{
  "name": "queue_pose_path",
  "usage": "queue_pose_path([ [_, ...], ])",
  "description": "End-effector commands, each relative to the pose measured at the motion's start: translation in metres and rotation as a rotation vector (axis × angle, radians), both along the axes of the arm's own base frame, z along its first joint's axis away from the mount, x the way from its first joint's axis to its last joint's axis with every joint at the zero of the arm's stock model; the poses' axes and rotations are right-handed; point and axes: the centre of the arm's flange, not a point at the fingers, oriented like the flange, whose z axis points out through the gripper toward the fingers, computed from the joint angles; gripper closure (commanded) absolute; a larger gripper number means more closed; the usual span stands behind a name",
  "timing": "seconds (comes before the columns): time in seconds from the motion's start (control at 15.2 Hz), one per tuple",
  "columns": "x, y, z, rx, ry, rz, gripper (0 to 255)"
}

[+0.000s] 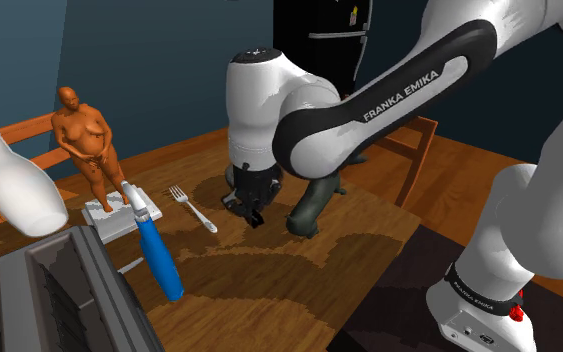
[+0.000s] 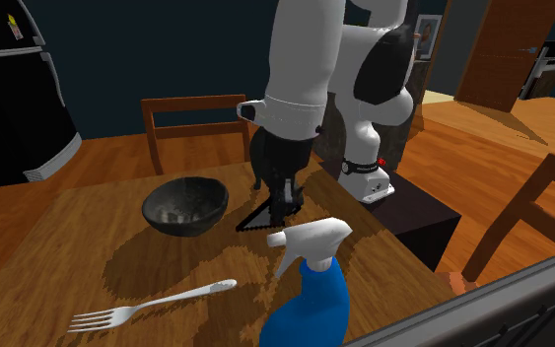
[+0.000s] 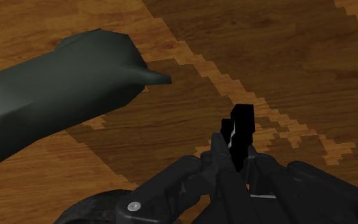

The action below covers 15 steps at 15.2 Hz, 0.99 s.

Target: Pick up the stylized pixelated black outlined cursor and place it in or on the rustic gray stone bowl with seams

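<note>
The cursor (image 2: 262, 214) is a flat black pixel-edged arrow, clasped upright between my fingers; in the wrist view its stepped black tip (image 3: 241, 130) sticks out past them. My gripper (image 2: 281, 200) is shut on it, low over the wooden table (image 2: 88, 237). Whether the cursor's lower corner touches the wood I cannot tell. The dark grey bowl (image 2: 186, 205) stands close beside the gripper, toward the second exterior view's left. In the shoulder view a dark grey animal figurine (image 1: 314, 205) sits just right of the gripper (image 1: 253, 210), and it (image 3: 63, 89) shows large in the wrist view.
A white fork (image 2: 152, 304) and a blue spray bottle (image 2: 310, 291) lie near the table's front in the second exterior view. A brown figurine (image 1: 87, 140), a white vase (image 1: 14, 180) and a dark slotted box (image 1: 49, 295) stand at the shoulder view's left. Wooden chairs (image 2: 191, 123) surround the table.
</note>
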Motion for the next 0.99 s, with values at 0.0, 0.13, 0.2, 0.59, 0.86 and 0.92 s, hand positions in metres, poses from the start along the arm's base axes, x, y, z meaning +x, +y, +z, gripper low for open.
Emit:
queue_pose_path([
  [0.0, -0.001, 0.0, 0.01, 0.0, 0.0, 0.0, 255],
  [0.13, -0.001, 0.0, 0.021, 0.0, 0.0, 0.0, 255],
  [0.2, -0.001, 0.0, 0.026, 0.0, 0.0, 0.0, 255],
  [0.59, -0.001, 0.0, 0.058, 0.0, 0.0, 0.0, 255],
  [0.86, -0.001, 0.0, 0.079, 0.0, 0.0, 0.0, 255],
  [0.92, -0.001, 0.0, 0.084, 0.0, 0.0, 0.0, 255],
])
